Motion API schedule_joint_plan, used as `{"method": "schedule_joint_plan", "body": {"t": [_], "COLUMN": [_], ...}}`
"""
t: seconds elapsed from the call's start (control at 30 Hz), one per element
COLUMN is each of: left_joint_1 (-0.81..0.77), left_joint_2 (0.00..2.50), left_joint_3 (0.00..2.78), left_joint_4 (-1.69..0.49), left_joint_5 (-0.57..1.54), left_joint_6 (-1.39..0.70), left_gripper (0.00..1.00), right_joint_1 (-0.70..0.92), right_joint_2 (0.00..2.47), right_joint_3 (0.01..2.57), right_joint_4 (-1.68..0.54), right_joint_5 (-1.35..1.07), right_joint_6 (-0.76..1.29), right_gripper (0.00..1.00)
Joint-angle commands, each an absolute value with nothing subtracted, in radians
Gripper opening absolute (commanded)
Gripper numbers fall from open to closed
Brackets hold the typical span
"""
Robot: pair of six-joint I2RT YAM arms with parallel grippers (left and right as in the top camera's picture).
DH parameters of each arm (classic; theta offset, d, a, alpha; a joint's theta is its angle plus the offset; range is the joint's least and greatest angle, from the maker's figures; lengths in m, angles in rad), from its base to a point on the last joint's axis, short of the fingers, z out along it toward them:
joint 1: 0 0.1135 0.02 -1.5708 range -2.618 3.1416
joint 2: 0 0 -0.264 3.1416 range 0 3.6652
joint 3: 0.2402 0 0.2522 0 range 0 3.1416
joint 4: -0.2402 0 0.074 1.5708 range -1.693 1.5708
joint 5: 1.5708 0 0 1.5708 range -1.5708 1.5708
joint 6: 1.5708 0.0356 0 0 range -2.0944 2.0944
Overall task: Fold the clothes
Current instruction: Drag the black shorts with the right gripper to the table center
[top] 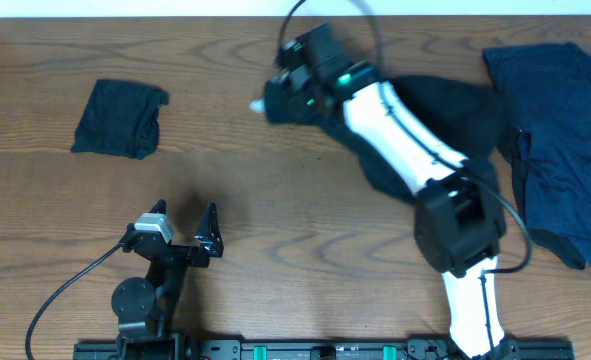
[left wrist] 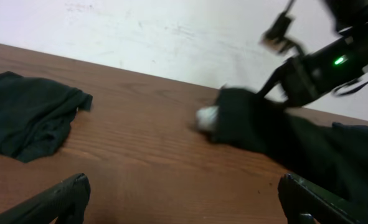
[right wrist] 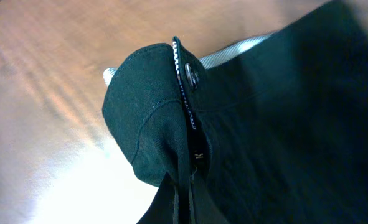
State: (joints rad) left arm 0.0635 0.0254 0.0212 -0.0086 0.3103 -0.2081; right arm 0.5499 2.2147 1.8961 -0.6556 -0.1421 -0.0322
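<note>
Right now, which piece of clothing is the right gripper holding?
The large black garment with the pale inner strip, at centre-right; the small dark one lies far left, the navy one far right.

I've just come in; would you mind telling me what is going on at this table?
The right arm reaches across the wooden table, jaws shut on the edge of a large black fabric garment. The left arm sits idle, jaws open. A small dark folded garment lies far left; a crumpled navy blue garment lies far right.
</note>
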Motion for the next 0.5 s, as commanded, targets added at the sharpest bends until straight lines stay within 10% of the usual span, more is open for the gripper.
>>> {"method": "schedule_joint_plan", "body": {"t": [0.0,0.47], "left_joint_1": [0.060,0.060], "left_joint_2": [0.023,0.023], "left_joint_3": [0.006,0.006], "left_joint_4": [-0.046,-0.046], "left_joint_5": [0.321,0.321], "left_joint_6": [-0.195,-0.195], "left_gripper": [0.98,0.98], "right_joint_1": [0.564,0.559], "right_joint_2": [2.165,2.132], "right_joint_3": [1.920,1.920], "right_joint_4": [-0.614,-0.852], "right_joint_5": [-0.155,-0.492], "right_joint_6": [-0.012,0.015], "right_gripper": [0.01,0.01]}}
